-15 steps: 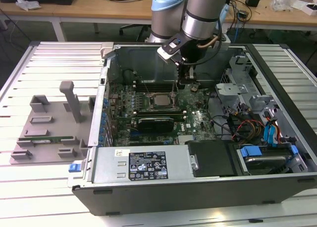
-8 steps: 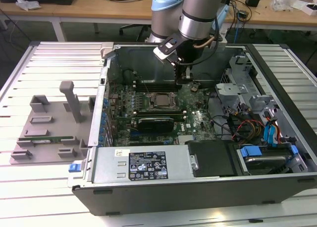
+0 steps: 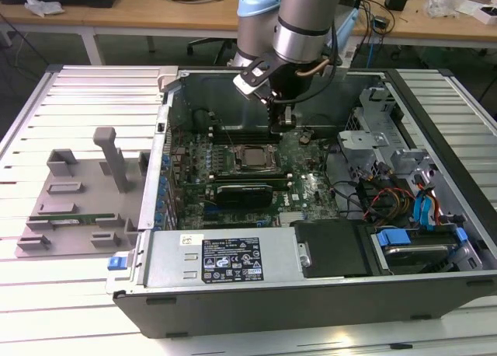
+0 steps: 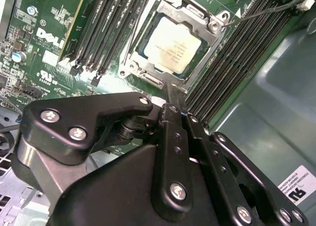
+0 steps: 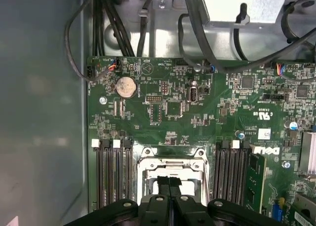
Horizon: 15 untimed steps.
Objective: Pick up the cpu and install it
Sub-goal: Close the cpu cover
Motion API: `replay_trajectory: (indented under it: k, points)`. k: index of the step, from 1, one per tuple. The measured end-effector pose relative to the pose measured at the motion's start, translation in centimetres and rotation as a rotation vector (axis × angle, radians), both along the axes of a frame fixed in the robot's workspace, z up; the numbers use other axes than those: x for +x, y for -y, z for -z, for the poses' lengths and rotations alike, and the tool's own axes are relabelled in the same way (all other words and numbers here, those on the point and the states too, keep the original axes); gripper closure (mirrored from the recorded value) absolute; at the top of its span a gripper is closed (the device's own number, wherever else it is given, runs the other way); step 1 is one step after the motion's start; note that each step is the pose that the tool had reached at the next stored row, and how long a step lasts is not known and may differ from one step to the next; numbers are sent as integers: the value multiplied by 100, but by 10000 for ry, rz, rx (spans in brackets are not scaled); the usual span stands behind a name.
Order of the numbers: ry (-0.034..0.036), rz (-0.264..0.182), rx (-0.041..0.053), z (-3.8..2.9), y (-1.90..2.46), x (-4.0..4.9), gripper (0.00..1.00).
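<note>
**Entry: processor socket, chip in place, gripper close above**

Item: cpu (image 4: 173,47), small flat square chip with silvery-grey metal top. It lies inside the silver metal socket frame (image 4: 139,63) on the green motherboard (image 5: 168,107), between banks of long black memory slots (image 4: 113,23).

Gripper (image 4: 174,98): black, fingers pressed together with nothing between them. The tips hang just beside the frame's far right corner.

Hazards (judged):
- An off-centre push on the frame could tilt the chip or damage the contacts beneath.
- A sideways drift could scrape the memory slots.
- The thin metal lever raised near the frame's corner could snag.

Surface: the board sits deep in an open grey computer case (image 3: 256,309), laid flat on a white slatted table (image 3: 93,84).

Room: pale wooden benches (image 3: 155,6) behind.
</note>
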<state>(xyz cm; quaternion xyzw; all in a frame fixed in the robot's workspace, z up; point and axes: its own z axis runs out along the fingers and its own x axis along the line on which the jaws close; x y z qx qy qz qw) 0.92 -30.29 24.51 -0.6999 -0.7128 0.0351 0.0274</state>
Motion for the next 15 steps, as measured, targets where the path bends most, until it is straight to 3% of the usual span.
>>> replay_trajectory:
  k: [10,15]
  points:
    - [0,1,2,13,0,-70,89]
    - [0,1,1,36,0,-185,89]
